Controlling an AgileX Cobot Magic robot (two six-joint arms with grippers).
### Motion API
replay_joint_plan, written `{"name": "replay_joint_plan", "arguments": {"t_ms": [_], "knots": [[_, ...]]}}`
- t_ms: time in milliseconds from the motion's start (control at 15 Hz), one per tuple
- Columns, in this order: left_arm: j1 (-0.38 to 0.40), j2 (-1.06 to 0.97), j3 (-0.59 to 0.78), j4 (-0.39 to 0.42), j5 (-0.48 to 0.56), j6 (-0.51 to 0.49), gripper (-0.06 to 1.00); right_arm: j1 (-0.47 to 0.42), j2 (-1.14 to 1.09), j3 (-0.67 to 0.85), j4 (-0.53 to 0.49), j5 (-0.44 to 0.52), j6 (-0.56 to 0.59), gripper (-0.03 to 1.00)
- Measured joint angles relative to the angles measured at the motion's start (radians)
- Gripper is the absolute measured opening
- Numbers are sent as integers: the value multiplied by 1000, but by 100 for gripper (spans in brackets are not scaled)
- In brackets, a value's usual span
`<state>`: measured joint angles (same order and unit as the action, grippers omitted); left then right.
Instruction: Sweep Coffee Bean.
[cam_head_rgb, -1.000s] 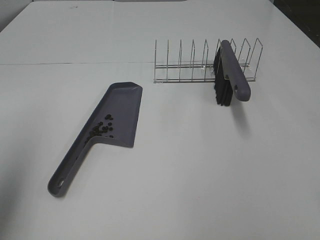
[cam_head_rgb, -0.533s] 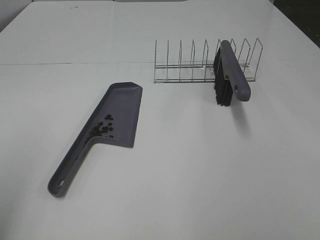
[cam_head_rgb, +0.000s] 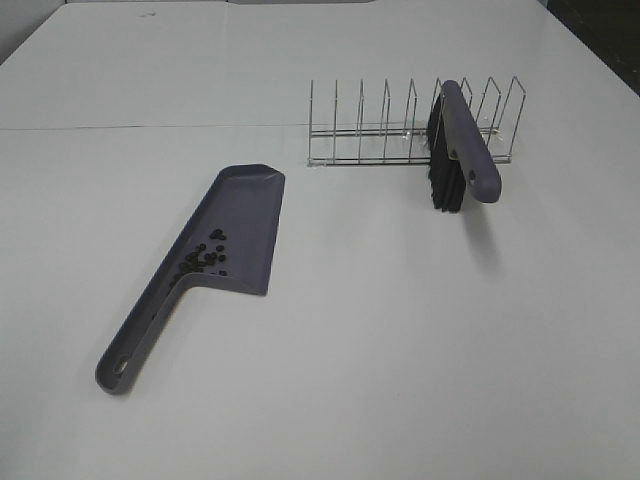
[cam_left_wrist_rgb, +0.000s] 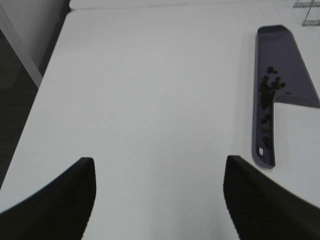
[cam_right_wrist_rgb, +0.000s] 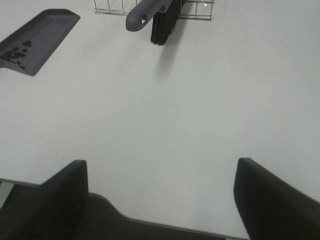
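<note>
A grey-purple dustpan (cam_head_rgb: 235, 225) lies on the white table, its handle toward the near left. Several tiny dark coffee beans (cam_head_rgb: 205, 258) sit inside it near the handle; they also show in the left wrist view (cam_left_wrist_rgb: 270, 90) and the right wrist view (cam_right_wrist_rgb: 15, 53). A grey-purple brush (cam_head_rgb: 462, 145) with black bristles rests in a wire rack (cam_head_rgb: 400, 130) at the back. Neither gripper shows in the exterior high view. My left gripper (cam_left_wrist_rgb: 159, 192) is open and empty, well apart from the dustpan (cam_left_wrist_rgb: 285, 65). My right gripper (cam_right_wrist_rgb: 160, 197) is open and empty, near the table's front edge.
The table's left edge and a dark floor gap (cam_left_wrist_rgb: 20, 100) show in the left wrist view. The table's near edge (cam_right_wrist_rgb: 125, 222) shows in the right wrist view. The brush (cam_right_wrist_rgb: 150, 12) and rack stand at the far side.
</note>
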<state>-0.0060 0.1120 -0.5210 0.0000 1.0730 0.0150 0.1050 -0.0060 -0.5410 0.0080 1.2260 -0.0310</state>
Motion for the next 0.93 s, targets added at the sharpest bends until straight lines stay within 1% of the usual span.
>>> {"name": "replay_joint_plan", "arguments": {"t_ms": [133, 200, 267, 333, 600, 667, 867, 933], "knots": [[0, -107, 1, 0, 0, -3, 64, 0, 0, 38, 19, 2, -38, 67], [0, -114, 1, 0, 1, -5, 64, 0, 0, 45, 30, -11, -47, 67], [0, -114, 1, 7, 1, -15, 64, 0, 0, 64, 38, -69, -55, 67], [0, -114, 1, 13, 1, -23, 64, 0, 0, 80, 46, -93, -55, 67], [0, -117, 2, 17, 1, -31, 64, 0, 0, 83, 60, -111, -55, 67], [0, -118, 2, 18, 1, -32, 67, 0, 0, 83, 68, -112, -55, 67], [0, -119, 2, 39, 1, -52, 93, 0, 0, 83, 77, -112, -55, 67], [0, -119, 2, 39, 1, -52, 94, 0, 0, 83, 77, -112, -55, 67]]}}
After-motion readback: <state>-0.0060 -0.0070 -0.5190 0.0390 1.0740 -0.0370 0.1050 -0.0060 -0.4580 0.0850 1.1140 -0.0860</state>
